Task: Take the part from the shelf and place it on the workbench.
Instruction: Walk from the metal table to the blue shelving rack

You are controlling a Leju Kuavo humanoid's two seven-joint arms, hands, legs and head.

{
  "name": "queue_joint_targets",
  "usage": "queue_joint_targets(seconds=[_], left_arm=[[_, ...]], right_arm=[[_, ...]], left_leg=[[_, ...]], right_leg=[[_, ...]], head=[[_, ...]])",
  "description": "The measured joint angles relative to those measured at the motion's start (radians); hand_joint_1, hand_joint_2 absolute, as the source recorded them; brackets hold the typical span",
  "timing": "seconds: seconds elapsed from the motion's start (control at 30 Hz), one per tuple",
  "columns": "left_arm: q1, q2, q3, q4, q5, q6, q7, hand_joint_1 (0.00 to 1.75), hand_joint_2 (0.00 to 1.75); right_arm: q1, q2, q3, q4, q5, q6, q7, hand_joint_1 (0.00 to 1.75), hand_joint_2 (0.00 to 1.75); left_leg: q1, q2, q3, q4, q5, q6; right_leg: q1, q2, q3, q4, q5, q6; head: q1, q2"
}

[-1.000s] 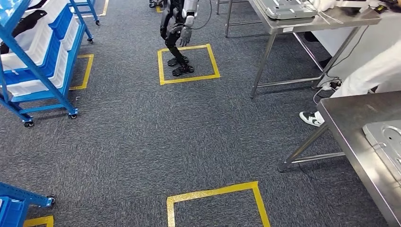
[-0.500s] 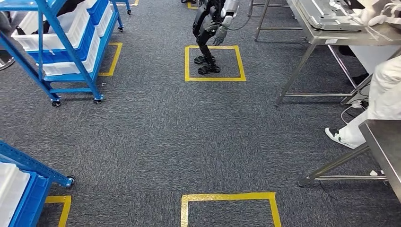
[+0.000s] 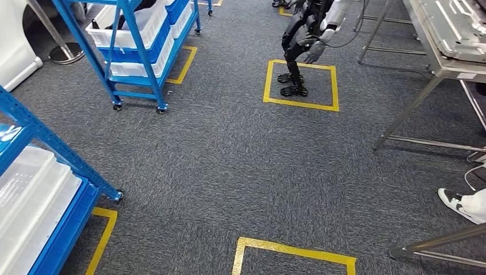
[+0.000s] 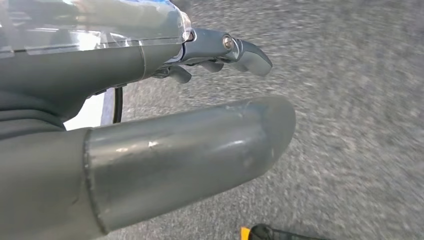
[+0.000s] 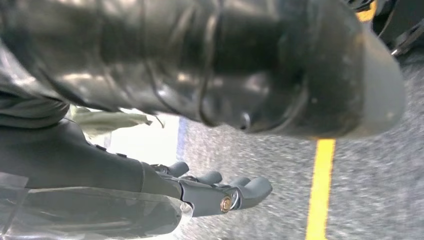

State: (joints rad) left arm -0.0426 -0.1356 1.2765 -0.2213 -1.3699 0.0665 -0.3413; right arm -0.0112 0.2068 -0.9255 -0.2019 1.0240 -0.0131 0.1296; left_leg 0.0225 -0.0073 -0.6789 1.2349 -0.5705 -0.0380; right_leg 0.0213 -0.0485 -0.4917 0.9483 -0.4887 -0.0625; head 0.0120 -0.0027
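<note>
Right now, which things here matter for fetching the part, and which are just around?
For the job:
near blue shelf
white bins
workbench

Just around:
far blue shelf
other robot
yellow floor squares
person's shoe

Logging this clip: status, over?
Left robot hand open, right robot hand open, both empty. Blue shelf near left; part not identifiable. Another robot stands ahead.

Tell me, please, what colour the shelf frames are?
Blue, holding white bins; the shelf shows best in the head view.
</note>
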Motion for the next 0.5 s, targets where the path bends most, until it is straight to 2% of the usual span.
queue_joint_targets(seconds=[0.07,0.1,0.13,0.17,0.23,0.27,0.33,0.4,0.43,0.47,0.5], left_arm=[[0.001,0.005,0.002,0.000,0.001,-0.001,-0.003,0.00,0.00],[0.000,0.006,0.003,0.000,0.002,-0.002,-0.004,0.00,0.00],[-0.001,0.008,0.004,0.000,0.002,-0.003,-0.005,0.00,0.00],[-0.002,0.010,0.004,0.000,0.003,-0.004,-0.006,0.00,0.00],[-0.002,0.016,0.006,0.000,0.003,-0.005,-0.006,0.00,0.00],[-0.002,0.018,0.006,0.000,0.003,-0.005,-0.006,0.00,0.00],[-0.004,0.019,0.010,0.000,0.003,-0.005,-0.006,0.00,0.00],[-0.006,0.021,0.014,0.000,0.003,-0.005,-0.006,0.00,0.00],[-0.007,0.021,0.016,0.000,0.003,-0.005,-0.006,0.00,0.00],[-0.007,0.021,0.017,0.000,0.003,-0.005,-0.006,0.00,0.00],[-0.007,0.022,0.019,0.000,0.003,-0.005,-0.006,0.00,0.00]], right_arm=[[-0.004,0.004,0.000,0.000,0.002,-0.004,-0.002,0.00,0.00],[-0.006,0.004,0.000,0.000,0.003,-0.006,-0.003,0.00,0.00],[-0.008,0.005,0.000,0.000,0.004,-0.008,-0.004,0.00,0.00],[-0.011,0.005,0.000,0.000,0.005,-0.008,-0.004,0.00,0.00],[-0.018,0.008,0.000,0.000,0.006,-0.008,-0.004,0.00,0.00],[-0.022,0.008,0.000,0.000,0.007,-0.008,-0.004,0.00,0.00],[-0.024,0.009,0.000,0.001,0.009,-0.008,-0.004,0.00,0.00],[-0.022,0.009,0.000,0.002,0.010,-0.008,-0.004,0.00,0.00],[-0.021,0.009,0.000,0.003,0.010,-0.008,-0.004,0.00,0.00],[-0.020,0.009,0.000,0.004,0.011,-0.008,-0.004,0.00,0.00],[-0.020,0.009,0.000,0.005,0.011,-0.008,-0.004,0.00,0.00]], left_leg=[[0.009,0.023,0.060,-0.113,0.059,-0.020],[0.010,0.038,0.087,-0.165,0.081,-0.025],[0.008,0.049,0.106,-0.199,0.091,-0.020],[0.004,0.054,0.110,-0.208,0.090,-0.009],[-0.001,0.043,0.107,-0.205,0.090,0.021],[-0.001,0.035,0.105,-0.206,0.092,0.031],[0.000,0.018,0.103,-0.210,0.097,0.046],[-0.002,0.000,0.097,-0.211,0.102,0.055],[-0.005,-0.011,0.094,-0.211,0.103,0.057],[-0.008,-0.024,0.093,-0.211,0.105,0.059],[-0.011,-0.037,0.092,-0.211,0.106,0.060]], right_leg=[[-0.015,-0.025,-0.003,0.025,-0.019,0.018],[-0.018,-0.035,-0.004,0.039,-0.030,0.029],[-0.020,-0.043,-0.006,0.051,-0.039,0.038],[-0.019,-0.050,-0.006,0.060,-0.046,0.045],[-0.019,-0.060,-0.004,0.065,-0.051,0.054],[-0.021,-0.057,-0.003,0.069,-0.056,0.058],[-0.028,-0.018,-0.019,0.111,-0.093,0.066],[-0.032,0.030,-0.074,0.230,-0.163,0.069],[-0.032,0.039,-0.107,0.296,-0.191,0.067],[-0.031,0.043,-0.131,0.342,-0.200,0.065],[-0.030,0.045,-0.139,0.351,-0.189,0.060]], head=[[0.000,0.000],[-0.001,0.000],[-0.001,0.000],[-0.001,0.000],[-0.001,0.000],[-0.001,0.000],[-0.001,0.000],[0.000,0.000],[0.000,0.000],[0.000,0.000],[0.000,0.000]])
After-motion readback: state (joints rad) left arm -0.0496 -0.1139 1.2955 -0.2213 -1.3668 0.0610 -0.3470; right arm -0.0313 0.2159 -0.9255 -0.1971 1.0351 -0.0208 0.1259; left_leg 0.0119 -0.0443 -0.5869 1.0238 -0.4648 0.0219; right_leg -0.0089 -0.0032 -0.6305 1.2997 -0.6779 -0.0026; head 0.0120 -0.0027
